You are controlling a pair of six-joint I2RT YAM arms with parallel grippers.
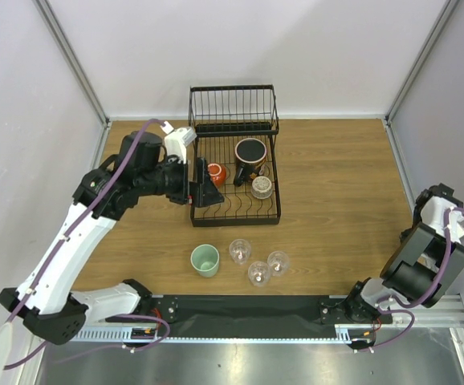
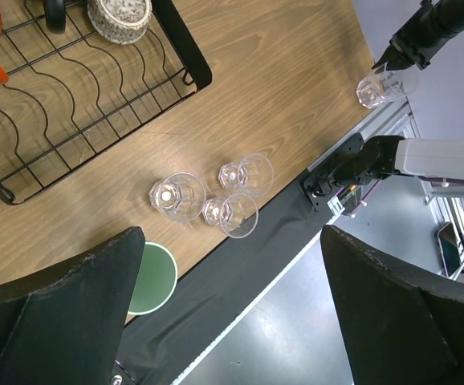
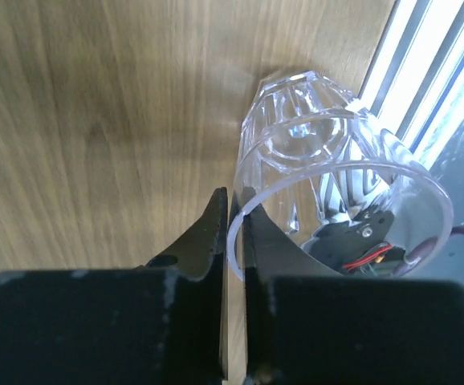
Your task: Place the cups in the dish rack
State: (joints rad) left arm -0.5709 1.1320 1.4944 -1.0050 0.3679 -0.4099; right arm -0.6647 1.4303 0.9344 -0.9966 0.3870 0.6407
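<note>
The black wire dish rack (image 1: pixel 234 215) holds a red mug (image 1: pixel 214 172), a black mug (image 1: pixel 250 152) and a small pale cup (image 1: pixel 262 187). On the table in front of it stand a mint-green cup (image 1: pixel 205 260) and three clear tumblers (image 1: pixel 240 250) (image 1: pixel 258 273) (image 1: pixel 278 262). My left gripper (image 1: pixel 204 188) hovers at the rack's left edge, open and empty (image 2: pixel 232 305). My right gripper (image 3: pixel 234 200) is shut on the rim of another clear tumbler (image 3: pixel 328 184), held tilted near the table's front right edge. That tumbler also shows in the left wrist view (image 2: pixel 380 87).
The left wrist view shows the rack's front corner (image 2: pixel 180 40), the green cup (image 2: pixel 148 277) and the three tumblers (image 2: pixel 176 195) close together. A black mat and metal rail (image 1: pixel 240 309) run along the near edge. Grey walls stand on three sides.
</note>
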